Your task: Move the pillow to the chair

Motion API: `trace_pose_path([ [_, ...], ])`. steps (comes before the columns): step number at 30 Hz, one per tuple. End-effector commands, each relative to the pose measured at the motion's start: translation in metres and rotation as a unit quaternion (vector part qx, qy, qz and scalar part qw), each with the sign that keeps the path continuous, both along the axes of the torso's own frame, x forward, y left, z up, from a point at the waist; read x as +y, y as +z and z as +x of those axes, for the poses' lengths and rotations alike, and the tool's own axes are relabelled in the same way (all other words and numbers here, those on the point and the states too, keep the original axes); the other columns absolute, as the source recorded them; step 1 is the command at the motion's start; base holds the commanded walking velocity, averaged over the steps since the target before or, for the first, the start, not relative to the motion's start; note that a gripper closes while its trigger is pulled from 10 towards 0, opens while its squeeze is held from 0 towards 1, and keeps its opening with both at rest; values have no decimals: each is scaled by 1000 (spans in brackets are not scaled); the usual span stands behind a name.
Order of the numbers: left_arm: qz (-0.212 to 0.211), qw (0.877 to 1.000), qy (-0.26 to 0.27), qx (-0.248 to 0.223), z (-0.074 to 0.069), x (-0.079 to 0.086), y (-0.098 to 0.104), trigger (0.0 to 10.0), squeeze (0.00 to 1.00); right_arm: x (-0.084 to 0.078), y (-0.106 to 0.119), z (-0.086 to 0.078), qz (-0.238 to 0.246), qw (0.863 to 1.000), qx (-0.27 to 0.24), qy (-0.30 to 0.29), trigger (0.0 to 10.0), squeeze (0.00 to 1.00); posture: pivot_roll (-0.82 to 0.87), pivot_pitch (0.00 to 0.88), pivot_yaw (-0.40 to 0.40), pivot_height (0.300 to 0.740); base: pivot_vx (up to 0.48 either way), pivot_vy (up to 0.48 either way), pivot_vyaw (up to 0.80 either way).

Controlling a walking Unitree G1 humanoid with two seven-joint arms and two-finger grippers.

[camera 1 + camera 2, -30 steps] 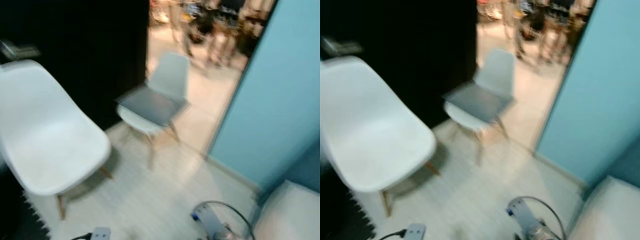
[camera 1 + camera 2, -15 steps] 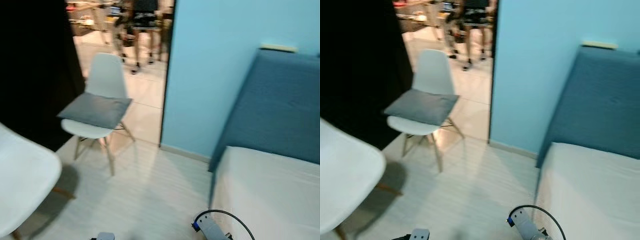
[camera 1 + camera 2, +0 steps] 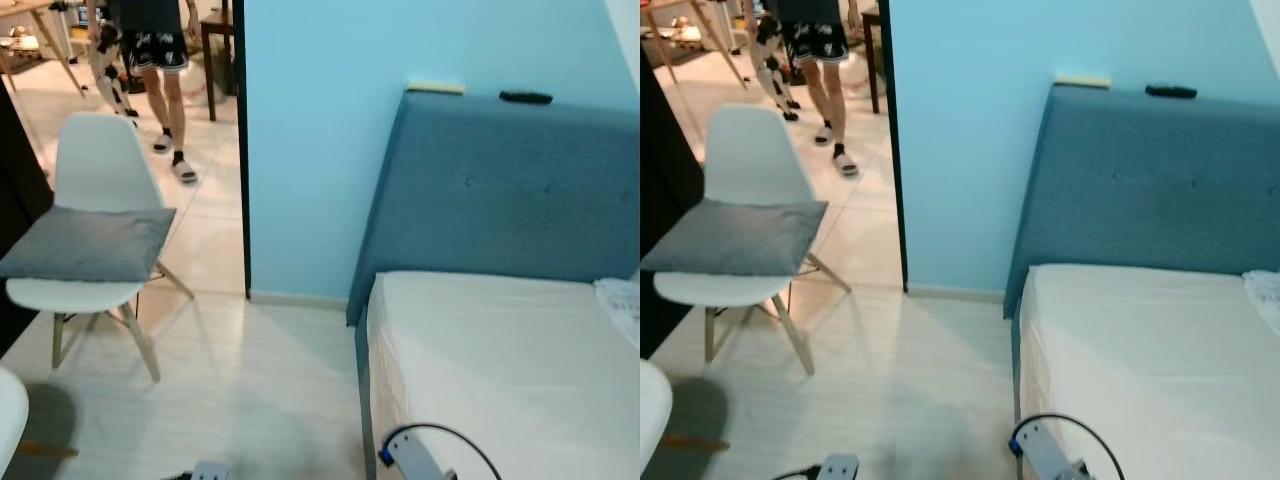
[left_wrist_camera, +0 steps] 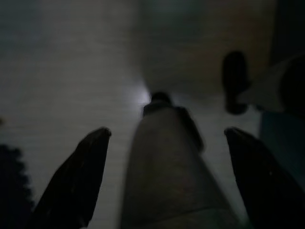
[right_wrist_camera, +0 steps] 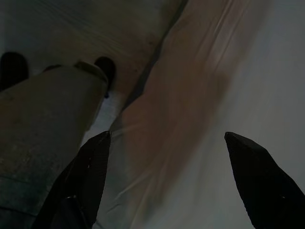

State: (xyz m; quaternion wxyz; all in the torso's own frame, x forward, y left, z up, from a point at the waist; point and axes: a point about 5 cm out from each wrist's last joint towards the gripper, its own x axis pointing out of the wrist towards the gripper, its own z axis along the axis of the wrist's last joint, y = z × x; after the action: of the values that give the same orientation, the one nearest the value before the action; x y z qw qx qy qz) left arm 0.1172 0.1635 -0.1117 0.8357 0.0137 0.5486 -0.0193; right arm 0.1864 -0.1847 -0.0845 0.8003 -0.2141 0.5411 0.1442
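Pillow (image 3: 735, 236), grey, already lies on the white chair (image 3: 750, 165) seat by the doorway. We see left gripper (image 4: 167, 176) and right gripper (image 5: 167, 176) spread wide, holding nothing. Risk: nudging the chair could slide it off; a person (image 3: 815, 55) walks nearby.

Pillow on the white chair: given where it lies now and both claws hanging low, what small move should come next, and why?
Probably none toward the pillow: it already lies flat on the white chair seat. The left claw and right claw hang open, holding nothing. I would stop turning and check the bed for another pillow.
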Motion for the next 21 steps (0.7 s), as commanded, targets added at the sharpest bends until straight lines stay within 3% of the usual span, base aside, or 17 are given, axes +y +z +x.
trace_pose_path([
  [1, 3, 1000, -11, 16, -15, 7, -3, 10000, 0, -5, 0, -2, -5, 1000, 2, -5, 10000, 0, -42, 0, -40, 740, 0, 0, -731],
  [6, 6, 1000, -13, 25, -28, 12, -6, 10000, 0, -5, 0, -2, -3, 1000, 3, -7, 10000, 0, -41, 0, -39, 740, 0, 0, -731],
  [9, 2, 1000, -14, 27, -28, 4, -6, 10000, 0, -5, -1, -3, -3, 1000, 3, -7, 10000, 0, -40, 0, -40, 740, 0, 0, -731],
  [15, -11, 999, -25, 20, -17, -23, -5, 10000, 0, -5, -1, -3, 0, 1000, 2, -10, 10000, 0, -45, 0, -36, 740, 0, 0, -733],
  [21, -10, 999, -31, 16, -12, -24, -4, 10000, 0, -5, -1, -3, 1, 1000, 1, -13, 10000, 0, -51, 0, -33, 740, 0, 0, -733],
])
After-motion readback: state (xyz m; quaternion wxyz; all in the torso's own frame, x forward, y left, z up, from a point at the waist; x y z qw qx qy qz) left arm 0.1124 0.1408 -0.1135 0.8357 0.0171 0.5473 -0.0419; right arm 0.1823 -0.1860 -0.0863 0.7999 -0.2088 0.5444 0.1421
